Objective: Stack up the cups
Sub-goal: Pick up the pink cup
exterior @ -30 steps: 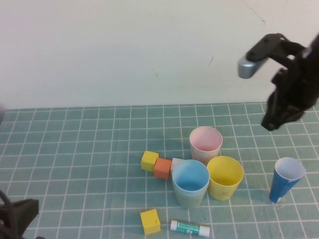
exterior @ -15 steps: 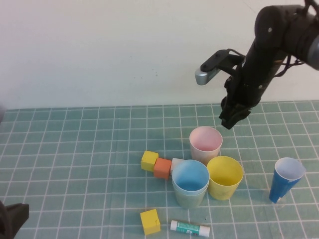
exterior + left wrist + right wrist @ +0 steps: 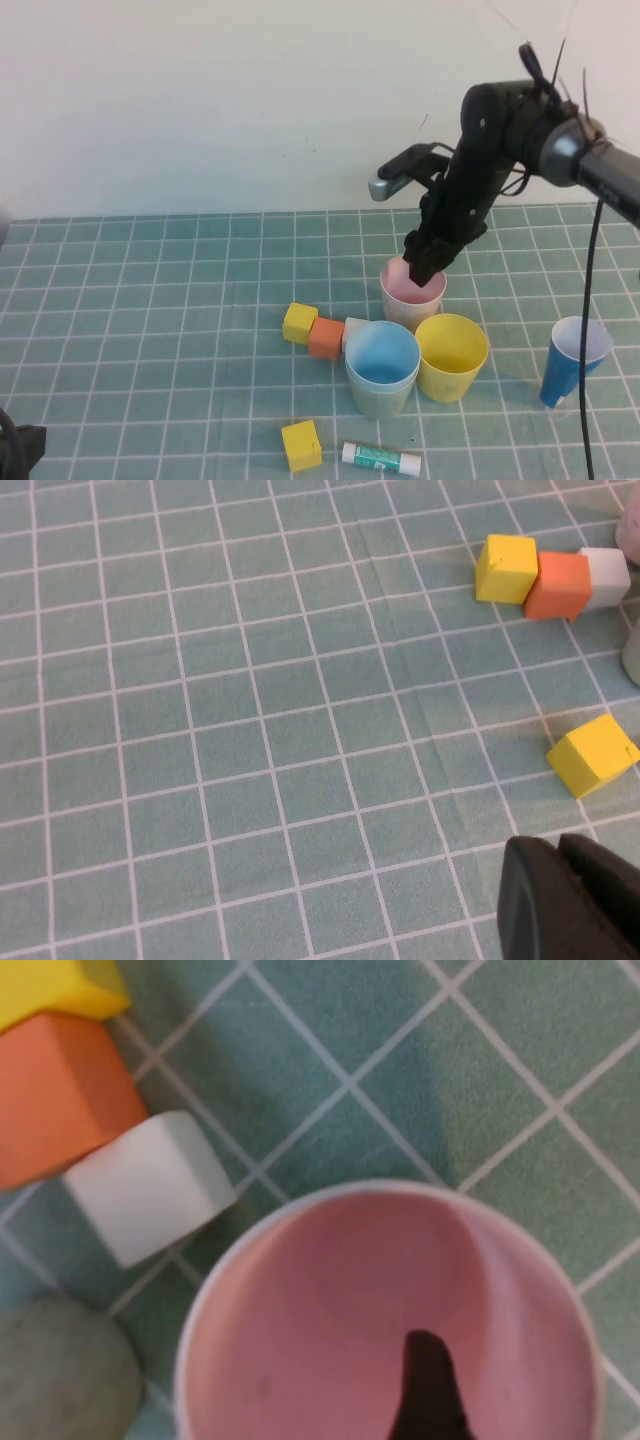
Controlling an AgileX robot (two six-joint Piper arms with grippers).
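Okay, right gripper (image 3: 423,264) is low over the pink cup (image 3: 405,304), its tip at the cup's mouth. In the right wrist view, a dark tip of that gripper (image 3: 426,1392) reaches down inside the pink cup (image 3: 340,1290). Whether this gripper is apart or together cannot be told.

The yellow cup (image 3: 452,356) is on the robot's side of the right gripper, touching or nearly touching the pink cup. The blue cup (image 3: 382,354) sits nested in the green cup (image 3: 380,400), on the gripper's near left, just beside the yellow cup. All cups are upright.

The dark cup (image 3: 575,362) is well off to the gripper's right, upright.

Left of the right gripper, a yellow block (image 3: 299,322), an orange block (image 3: 325,338) and a white block (image 3: 354,328) lie in a touching row. The second yellow block (image 3: 301,445) and the glue stick (image 3: 381,459) are nearer the robot, past the green cup.

The left gripper (image 3: 562,904) is closed, with nothing in it, and stays far left by the robot's edge above the mat (image 3: 250,730). The second yellow block (image 3: 592,755) lies nearest it; the cups are well apart from it.
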